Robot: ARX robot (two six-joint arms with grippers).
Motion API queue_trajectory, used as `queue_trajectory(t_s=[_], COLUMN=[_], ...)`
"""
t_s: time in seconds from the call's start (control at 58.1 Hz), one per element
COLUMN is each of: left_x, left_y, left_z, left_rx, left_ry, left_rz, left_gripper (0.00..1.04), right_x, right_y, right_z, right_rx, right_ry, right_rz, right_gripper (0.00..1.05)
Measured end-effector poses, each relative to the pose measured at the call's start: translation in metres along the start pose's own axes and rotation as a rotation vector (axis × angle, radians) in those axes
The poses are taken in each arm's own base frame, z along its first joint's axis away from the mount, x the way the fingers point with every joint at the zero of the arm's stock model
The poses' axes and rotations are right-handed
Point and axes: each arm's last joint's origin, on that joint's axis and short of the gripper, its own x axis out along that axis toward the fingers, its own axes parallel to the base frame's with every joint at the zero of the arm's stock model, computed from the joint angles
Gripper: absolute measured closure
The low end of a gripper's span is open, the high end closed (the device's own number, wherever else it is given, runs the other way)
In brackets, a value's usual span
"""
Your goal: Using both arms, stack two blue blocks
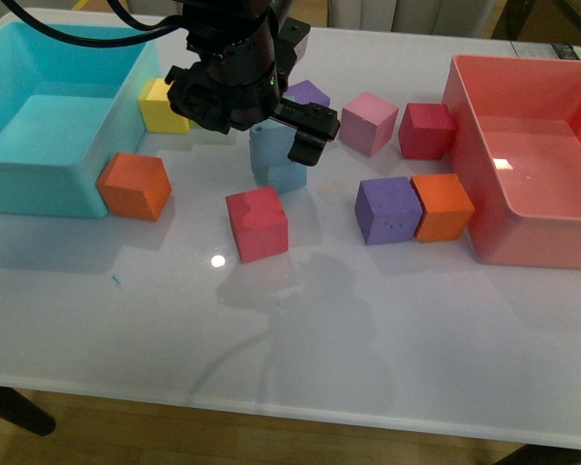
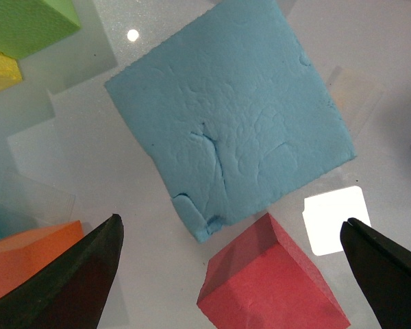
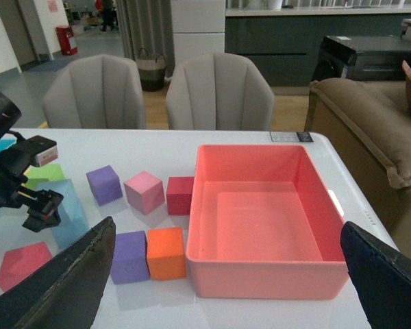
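Blocks (image 1: pixel 277 155) stacked, blue on blue.
Left gripper (image 2: pixel 233 267) hovers above them, fingers spread; right gripper (image 3: pixel 226 288) fingers likewise spread, holding nothing.

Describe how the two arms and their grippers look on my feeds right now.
The left arm is black and bulky, with exposed black cables looping off its top and a small white-labelled block beside its gripper. The left gripper shows two dark, tapered, claw-like fingers. The right gripper has the same dark, pointed fingers; the rest of the right arm is out of view.
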Motion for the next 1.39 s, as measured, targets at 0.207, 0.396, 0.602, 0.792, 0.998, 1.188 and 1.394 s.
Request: queue_trajectory(t_s=[0.207, 0.396, 0.602, 0.792, 0.998, 1.188, 1.394], left_x=[-0.037, -0.094, -0.158, -0.16, -0.201, -0.213, -0.219], left_y=[0.013, 0.033, 0.055, 0.067, 0.085, 0.087, 0.087], left_z=[-0.003, -0.017, -0.056, -0.1, -0.159, -0.2, -0.234], left_rx=[-0.017, -0.032, -0.072, -0.231, -0.272, -0.272, -0.275], left_ry=[-0.099, -0.299, -0.444, -0.845, -1.009, -0.991, -0.985], left_rz=[0.018, 0.023, 0.059, 0.282, 0.299, 0.292, 0.295], left_gripper=[0.09, 0.09, 0.09, 0.37, 0.8, 1.03, 1.03], right_x=[0.0, 0.0, 0.0, 0.0, 0.0, 0.0, 0.0], right_y=[0.0, 0.0, 0.0, 0.0, 0.0, 0.0, 0.0], right_z=[0.0, 0.0, 0.0, 0.0, 0.0, 0.0, 0.0], right_rx=[0.0, 0.0, 0.0, 0.0, 0.0, 0.0, 0.0], right_ry=[0.0, 0.0, 0.0, 0.0, 0.0, 0.0, 0.0], right_rz=[0.0, 0.0, 0.0, 0.002, 0.002, 0.002, 0.002], right_gripper=[0.09, 0.09, 0.09, 0.09, 0.09, 0.09, 0.09])
